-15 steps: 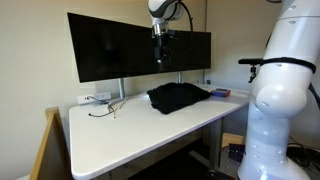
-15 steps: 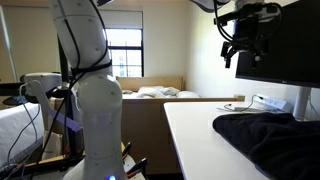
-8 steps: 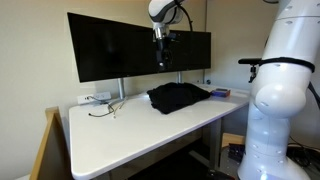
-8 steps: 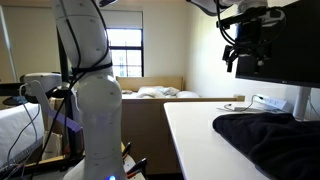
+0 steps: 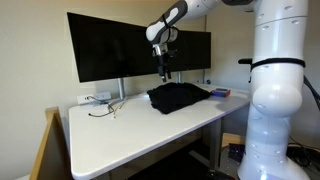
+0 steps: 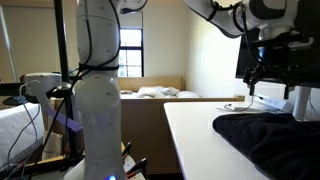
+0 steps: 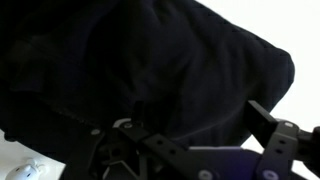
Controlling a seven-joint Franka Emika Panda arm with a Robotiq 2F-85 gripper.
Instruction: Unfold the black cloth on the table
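**Approach: gripper (image 5: 164,74) now low over the black cloth (image 5: 180,96), no contact yet**

The black cloth is a rumpled, folded heap on the white table (image 5: 120,132), toward the back edge and just in front of the monitors (image 5: 115,45). It has the same shape and sits in the same spot as a second ago, with no edge lifted. In the wrist view it fills nearly the whole frame, with only slivers of bare table at the corners.

What has changed is the arm. It has swung in from the upper side and brought the gripper down from up by the monitor tops to just above the heap. In an exterior view the gripper (image 6: 260,84) hangs over the cloth's far part, near it but apart from it.

In the wrist view the jaws are spread, with nothing between them.

My read is that this is the reach-in step and the unfolding itself has not begun. The next move probably needs a pinch on the edge or corner of the top layer only, then a pull outward across the free tabletop. The free edge cannot be made out, because the folds are black on black. One risk is that the gripper bites through both layers, or grabs mid-heap, and drags the whole bundle instead of opening it.
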